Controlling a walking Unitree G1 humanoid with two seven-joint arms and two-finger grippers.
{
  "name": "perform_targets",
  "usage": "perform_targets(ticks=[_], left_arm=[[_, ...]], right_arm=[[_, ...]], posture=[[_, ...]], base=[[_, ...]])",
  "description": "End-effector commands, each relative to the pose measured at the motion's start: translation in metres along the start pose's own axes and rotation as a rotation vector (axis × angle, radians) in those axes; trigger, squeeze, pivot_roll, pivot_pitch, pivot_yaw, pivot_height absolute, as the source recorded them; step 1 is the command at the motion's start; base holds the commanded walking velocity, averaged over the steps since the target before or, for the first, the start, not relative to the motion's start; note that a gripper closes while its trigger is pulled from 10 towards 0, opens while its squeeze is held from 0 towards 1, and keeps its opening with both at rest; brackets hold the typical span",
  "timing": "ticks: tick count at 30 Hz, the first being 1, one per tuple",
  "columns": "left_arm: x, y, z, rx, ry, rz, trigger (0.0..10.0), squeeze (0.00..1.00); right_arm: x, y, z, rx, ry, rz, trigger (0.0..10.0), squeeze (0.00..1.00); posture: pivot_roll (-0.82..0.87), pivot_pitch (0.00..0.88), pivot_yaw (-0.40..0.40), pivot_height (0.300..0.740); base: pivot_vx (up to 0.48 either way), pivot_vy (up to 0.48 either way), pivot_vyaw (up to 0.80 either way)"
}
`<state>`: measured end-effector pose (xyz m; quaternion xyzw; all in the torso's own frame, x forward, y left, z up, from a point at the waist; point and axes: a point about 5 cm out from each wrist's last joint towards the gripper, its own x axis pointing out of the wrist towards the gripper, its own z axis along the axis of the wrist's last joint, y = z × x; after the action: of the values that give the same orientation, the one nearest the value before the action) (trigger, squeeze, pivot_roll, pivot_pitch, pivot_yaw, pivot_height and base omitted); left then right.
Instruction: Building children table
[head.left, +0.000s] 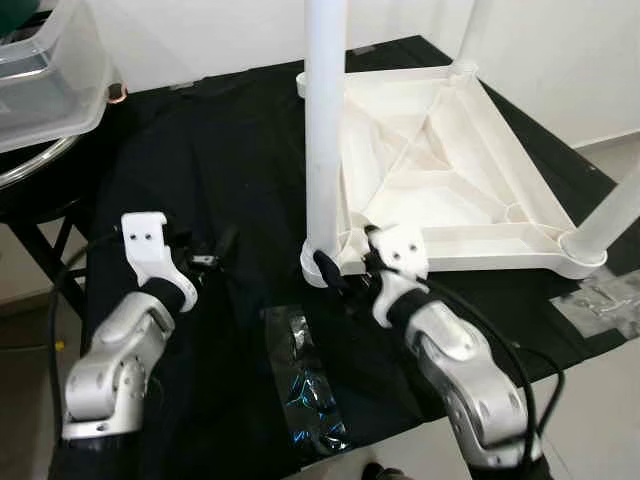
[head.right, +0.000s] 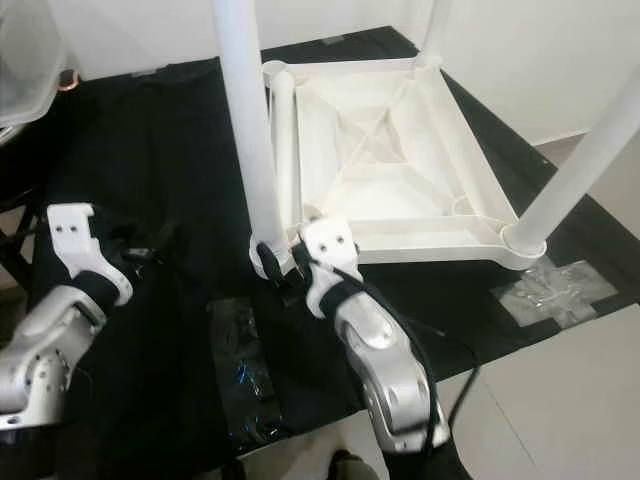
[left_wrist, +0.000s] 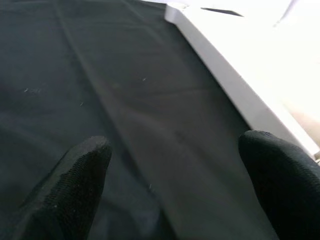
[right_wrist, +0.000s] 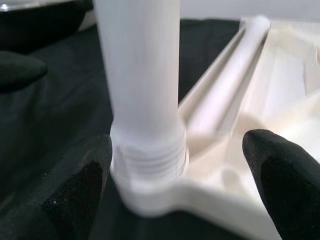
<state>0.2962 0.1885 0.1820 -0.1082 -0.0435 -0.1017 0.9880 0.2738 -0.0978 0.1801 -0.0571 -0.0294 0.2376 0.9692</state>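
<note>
With the upturned tabletop (head.left: 450, 170) lying right of centre on the black counter (head.left: 220, 150), the right gripper (right_wrist: 177, 175) spread open around the near leg (head.left: 325, 130) may cross-thread it, while the left gripper (left_wrist: 175, 185) hovers open.

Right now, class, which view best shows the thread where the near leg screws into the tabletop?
The right wrist view: the thread fills the middle, its ridges plain above the socket, between the right gripper's open jaws. The two eye views show that leg upright in the tabletop corner, but the joint is too small for ridges. The left wrist view shows a tabletop edge.
</note>
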Motion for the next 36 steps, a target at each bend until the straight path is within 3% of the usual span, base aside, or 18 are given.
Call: perform_targets(ticks=[1,3,4,8,15,21,23,28,29,30,33,36], left_arm=[[-0.005,0.002,-0.007,0.016,0.01,0.038,10.0,0.0],[-0.007,0.002,-0.012,-0.002,0.013,0.065,10.0,0.0],[-0.01,0.001,-0.018,-0.01,0.023,0.086,10.0,0.0],[-0.019,-0.006,-0.038,-0.029,0.066,0.159,10.0,0.0],[-0.023,-0.016,-0.049,0.02,0.069,0.175,10.0,0.0],[-0.023,-0.019,-0.049,0.046,0.04,0.147,10.0,0.0],[-0.022,-0.02,-0.049,0.048,0.038,0.151,10.0,0.0],[-0.022,-0.021,-0.05,0.078,0.034,0.161,10.0,0.0],[-0.024,-0.021,-0.05,0.067,0.035,0.172,10.0,0.0],[-0.024,-0.021,-0.05,0.067,0.035,0.172,10.0,0.0],[-0.033,-0.02,-0.051,0.012,0.018,0.217,10.0,0.0],[-0.039,-0.021,-0.05,-0.001,0.001,0.225,10.0,0.0]], right_arm=[[-0.006,0.001,-0.001,-0.006,-0.004,0.0,10.0,0.39],[-0.01,0.0,-0.004,-0.007,0.002,-0.006,10.0,0.39],[-0.013,-0.003,-0.007,-0.029,0.0,-0.017,10.0,0.0],[-0.023,-0.015,-0.019,-0.045,0.002,-0.063,10.0,0.0],[-0.029,-0.033,-0.026,-0.044,0.018,-0.099,10.0,0.0],[-0.029,-0.032,-0.029,-0.042,0.005,-0.056,10.0,0.0],[-0.027,-0.033,-0.023,-0.018,-0.048,-0.01,10.0,0.0],[-0.004,-0.055,0.007,0.05,-0.141,0.222,10.0,0.0],[0.0,-0.059,0.014,0.039,-0.131,0.319,10.0,0.0],[0.0,-0.059,0.014,0.039,-0.131,0.319,10.0,0.0],[0.013,-0.078,0.033,-0.037,-0.098,0.485,10.0,0.0],[0.021,-0.088,0.043,-0.056,-0.103,0.513,10.0,0.0]], posture=[[0.02,0.182,0.019,0.74],[0.02,0.181,0.019,0.74],[0.02,0.173,0.014,0.74],[0.02,0.157,0.001,0.74],[0.01,0.141,-0.007,0.74],[0.01,0.132,-0.01,0.74],[0.01,0.126,-0.003,0.74],[0.02,0.129,0.004,0.74],[0.02,0.143,0.003,0.74],[0.02,0.143,0.003,0.74],[0.03,0.165,-0.003,0.74],[0.04,0.196,-0.018,0.74]], base=[[0.0,0.0,0.0],[0.0,0.0,0.0],[0.0,0.0,0.0],[0.0,0.0,0.0],[0.0,0.0,0.0],[0.0,0.0,0.0],[0.0,0.0,0.0],[0.0,0.0,0.0],[0.0,0.0,0.0],[0.0,0.0,0.0],[0.0,0.0,0.0],[0.0,0.0,0.0]])
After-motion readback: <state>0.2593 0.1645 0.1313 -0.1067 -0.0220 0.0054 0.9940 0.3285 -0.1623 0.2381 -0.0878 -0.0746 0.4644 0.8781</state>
